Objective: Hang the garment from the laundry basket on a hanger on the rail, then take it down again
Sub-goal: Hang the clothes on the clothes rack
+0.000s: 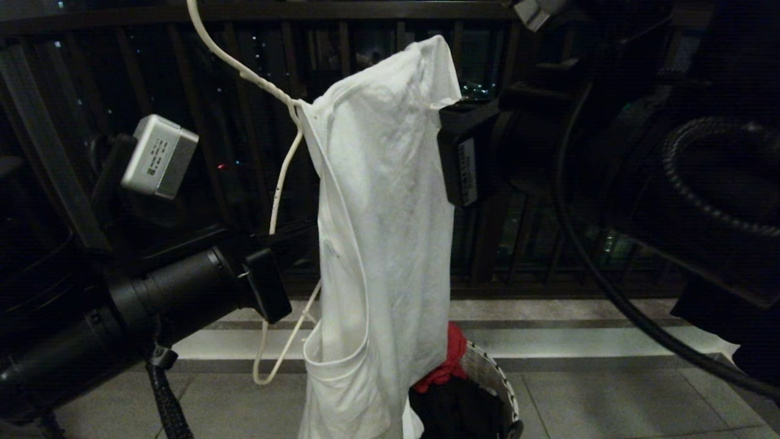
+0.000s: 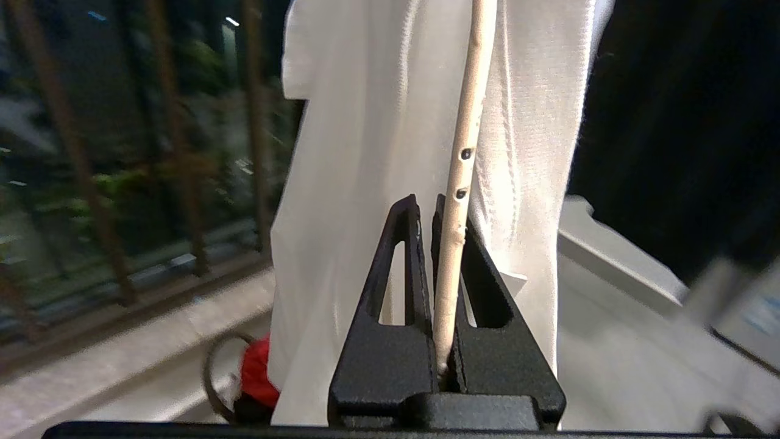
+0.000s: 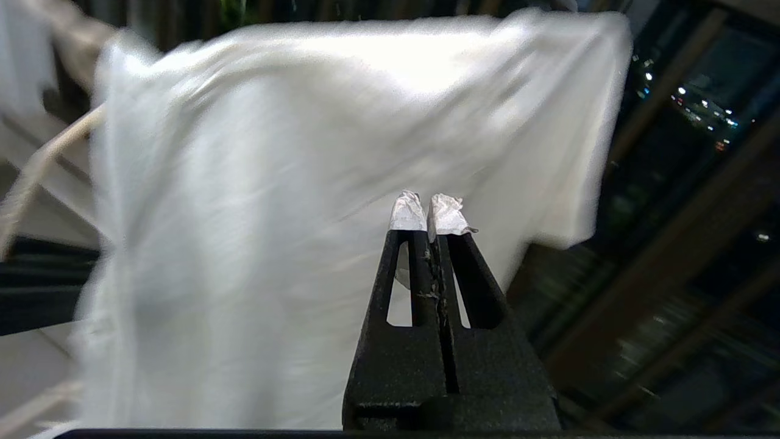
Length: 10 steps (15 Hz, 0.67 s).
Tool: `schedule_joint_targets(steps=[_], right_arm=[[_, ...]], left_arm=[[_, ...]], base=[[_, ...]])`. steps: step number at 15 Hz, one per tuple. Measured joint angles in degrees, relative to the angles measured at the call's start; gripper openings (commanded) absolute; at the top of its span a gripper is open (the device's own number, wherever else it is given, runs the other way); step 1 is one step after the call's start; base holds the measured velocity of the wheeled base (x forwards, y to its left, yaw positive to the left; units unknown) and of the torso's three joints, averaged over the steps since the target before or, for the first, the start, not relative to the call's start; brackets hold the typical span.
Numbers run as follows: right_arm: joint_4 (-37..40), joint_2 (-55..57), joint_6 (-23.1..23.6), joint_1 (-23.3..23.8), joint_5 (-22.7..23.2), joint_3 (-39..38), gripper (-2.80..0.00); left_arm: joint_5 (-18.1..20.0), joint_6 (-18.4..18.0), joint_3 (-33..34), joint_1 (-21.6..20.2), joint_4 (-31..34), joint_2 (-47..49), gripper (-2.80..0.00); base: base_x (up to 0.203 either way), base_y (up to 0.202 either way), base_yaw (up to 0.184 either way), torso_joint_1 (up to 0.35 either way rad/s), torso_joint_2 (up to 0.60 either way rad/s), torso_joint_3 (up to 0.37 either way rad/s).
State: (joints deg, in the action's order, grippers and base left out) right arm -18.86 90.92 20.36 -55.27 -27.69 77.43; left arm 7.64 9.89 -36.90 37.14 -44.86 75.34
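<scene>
The hanger [image 2: 458, 201], thin white wire pocked with chipped paint, is clamped between the closed fingers of the left gripper [image 2: 426, 204]. The right gripper [image 3: 431, 210] is pressed shut with nothing seen between its taped tips, close before the garment [image 1: 384, 231]. This is draped white and creased over the hanger, no print readable. Below, the laundry basket [image 1: 496, 378] stands on tiled floor, the dark railing [image 1: 365, 36] behind.
</scene>
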Motion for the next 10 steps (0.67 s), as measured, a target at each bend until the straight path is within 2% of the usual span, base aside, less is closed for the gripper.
schedule_joint_targets(steps=[3,6,10], right_arm=[[12.9,-1.5,1.2,0.9,1.8,5.4,-2.8],[20.4,-1.2,1.9,0.6,3.3,7.3,-2.8],[29.7,-0.9,3.1,0.6,7.3,13.0,-2.8]], left_arm=[[7.3,0.1,2.0,-1.7,0.0,-0.6,-2.8],[14.2,0.1,4.2,-2.8,0.2,-2.0,-2.8],[17.7,-0.1,5.0,-3.0,4.6,-3.9,-2.8]], base=[[0.0,0.0,0.0,0.0,0.0,0.0],[0.0,0.0,0.0,0.0,0.0,0.0],[0.0,0.0,0.0,0.0,0.0,0.0]])
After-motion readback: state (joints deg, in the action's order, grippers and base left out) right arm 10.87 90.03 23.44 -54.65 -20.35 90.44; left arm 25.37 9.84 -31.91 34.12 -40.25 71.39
